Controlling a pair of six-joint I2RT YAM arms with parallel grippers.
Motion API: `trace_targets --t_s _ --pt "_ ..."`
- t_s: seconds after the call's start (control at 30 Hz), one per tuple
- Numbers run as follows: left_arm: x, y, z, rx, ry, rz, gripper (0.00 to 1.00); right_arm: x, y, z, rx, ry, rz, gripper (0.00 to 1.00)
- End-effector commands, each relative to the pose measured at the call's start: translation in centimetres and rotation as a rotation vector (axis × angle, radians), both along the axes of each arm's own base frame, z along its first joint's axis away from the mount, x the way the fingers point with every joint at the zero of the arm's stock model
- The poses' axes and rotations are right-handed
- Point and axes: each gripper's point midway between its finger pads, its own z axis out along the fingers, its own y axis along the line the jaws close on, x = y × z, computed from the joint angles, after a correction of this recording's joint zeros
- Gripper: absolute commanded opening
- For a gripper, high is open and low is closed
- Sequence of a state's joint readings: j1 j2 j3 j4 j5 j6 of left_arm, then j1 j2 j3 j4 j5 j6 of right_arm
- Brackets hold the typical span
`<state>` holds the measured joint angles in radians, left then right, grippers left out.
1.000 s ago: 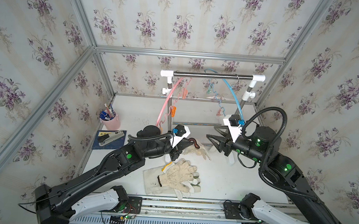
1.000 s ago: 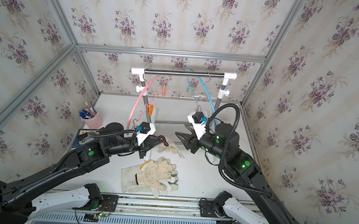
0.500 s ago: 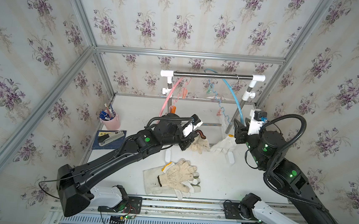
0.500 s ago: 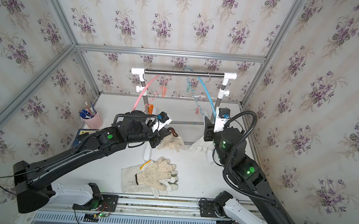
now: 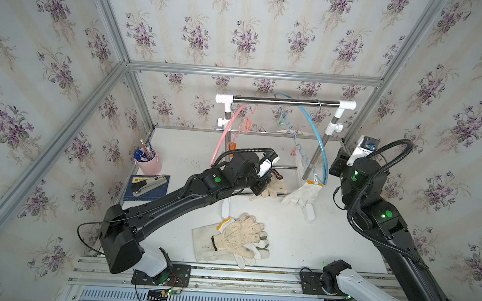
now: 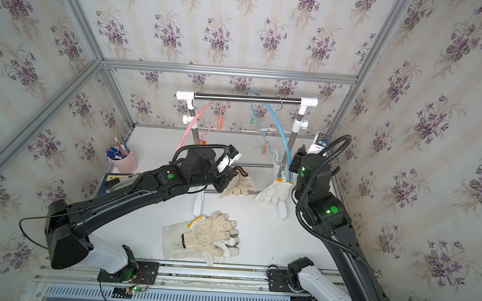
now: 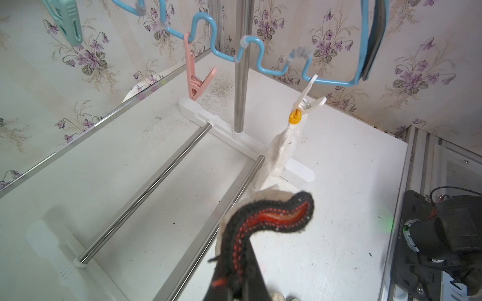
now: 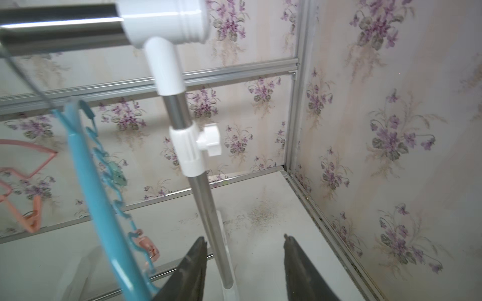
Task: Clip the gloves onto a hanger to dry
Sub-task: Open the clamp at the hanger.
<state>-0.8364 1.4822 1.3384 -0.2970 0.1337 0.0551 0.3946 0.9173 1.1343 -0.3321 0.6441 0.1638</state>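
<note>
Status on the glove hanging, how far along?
Done: one white glove hangs clipped to the blue hanger. In hand: left claw is shut on a beige glove; right claw open, empty. Left: the glove pile on the table.

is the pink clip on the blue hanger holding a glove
No, the pink clip hangs empty; only the white clip grips a glove.

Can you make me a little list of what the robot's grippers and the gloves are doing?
Left gripper: shut on the beige glove by its dark cuff, held up
Right gripper: open, empty, beside the rack post
White glove: hanging from a white clip on the blue hanger
Other gloves: piled on the table
Pink clip: on the blue hanger, holding nothing
</note>
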Motion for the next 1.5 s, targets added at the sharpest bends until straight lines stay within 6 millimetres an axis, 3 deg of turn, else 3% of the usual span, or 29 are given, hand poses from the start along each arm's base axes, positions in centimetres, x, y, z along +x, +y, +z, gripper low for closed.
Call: trace_targets --t_s 0.0,0.27,0.43,0.67,0.87,1.2,1.47 --pt "0.7 -0.3 0.9 -0.025 -0.031 0.021 0.0 1.1 -0.3 -0.9 0.102 -0.013 0.03 0.48" --pt "2.6 0.7 0.4 0.05 -0.102 0.104 0.0 3.5 0.7 -4.4 0.162 0.048 0.211 0.5" --pt "3.7 0.4 0.0 0.086 -0.126 0.106 0.0 3.9 3.0 -6.2 0.079 0.056 0.38 0.64" --pt "4.5 0.9 -0.4 0.137 -0.144 0.137 0.0 4.8 3.3 -8.6 0.032 0.034 0.483 0.68" --pt "4.9 1.4 -0.5 0.167 -0.17 0.139 0.0 4.8 7.2 -11.2 -0.024 0.015 0.754 0.7" --pt "5.3 1.6 -1.6 0.193 -0.173 0.137 0.0 3.4 10.9 -12.4 -0.218 -0.053 1.049 0.75" --pt "5.8 0.8 -1.7 0.195 -0.165 0.122 0.0 4.2 10.9 -12.6 -0.322 -0.124 1.049 0.81"
